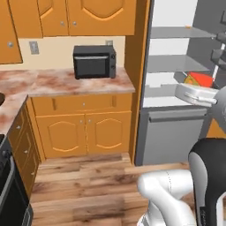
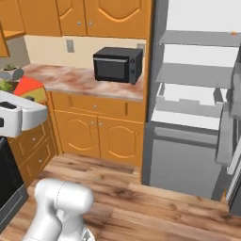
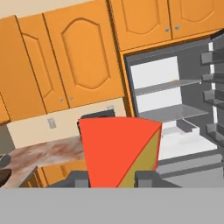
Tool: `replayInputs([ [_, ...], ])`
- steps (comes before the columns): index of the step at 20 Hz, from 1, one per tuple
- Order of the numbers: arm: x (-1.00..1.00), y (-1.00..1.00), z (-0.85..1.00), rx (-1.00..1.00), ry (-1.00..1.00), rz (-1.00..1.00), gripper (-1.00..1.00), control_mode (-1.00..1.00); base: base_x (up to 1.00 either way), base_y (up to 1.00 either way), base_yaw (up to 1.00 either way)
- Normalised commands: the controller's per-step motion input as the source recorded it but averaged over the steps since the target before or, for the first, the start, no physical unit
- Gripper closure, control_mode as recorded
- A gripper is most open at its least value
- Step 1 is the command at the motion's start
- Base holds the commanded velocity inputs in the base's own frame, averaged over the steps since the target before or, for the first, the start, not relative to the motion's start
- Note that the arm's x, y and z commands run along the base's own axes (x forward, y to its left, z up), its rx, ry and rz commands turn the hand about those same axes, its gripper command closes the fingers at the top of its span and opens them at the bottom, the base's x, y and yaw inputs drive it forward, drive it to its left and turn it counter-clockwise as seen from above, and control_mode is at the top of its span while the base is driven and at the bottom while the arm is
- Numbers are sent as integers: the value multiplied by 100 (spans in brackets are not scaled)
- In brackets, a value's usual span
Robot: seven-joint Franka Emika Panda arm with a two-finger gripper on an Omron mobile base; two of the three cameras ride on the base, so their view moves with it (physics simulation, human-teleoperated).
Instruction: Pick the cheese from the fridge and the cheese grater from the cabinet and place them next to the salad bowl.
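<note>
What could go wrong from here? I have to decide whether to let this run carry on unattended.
1. The claw grips the cheese across its body, but the wedge might slip or twist out during a swing.
2. The fridge stands open, with its door shelves beside the arm; a wide turn could clip them.
3. The microwave sits on the counter nearby and could be knocked in passing.

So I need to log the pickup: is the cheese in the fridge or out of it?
Out. The cheese sits clamped between the fingers, with the open fridge and its shelves some way behind it.
</note>
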Motion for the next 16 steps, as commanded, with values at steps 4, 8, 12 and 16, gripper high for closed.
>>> replayInputs([
  [4, 0, 0, 0, 0, 0, 0, 100, 100, -13, -20, 58],
  [8, 0, 0, 0, 0, 0, 0, 100, 100, -2, 0, 73],
  [12, 0, 0, 0, 0, 0, 0, 100, 100, -8, -3, 70],
  [16, 0, 0, 0, 0, 0, 0, 100, 100, 0, -43, 47],
])
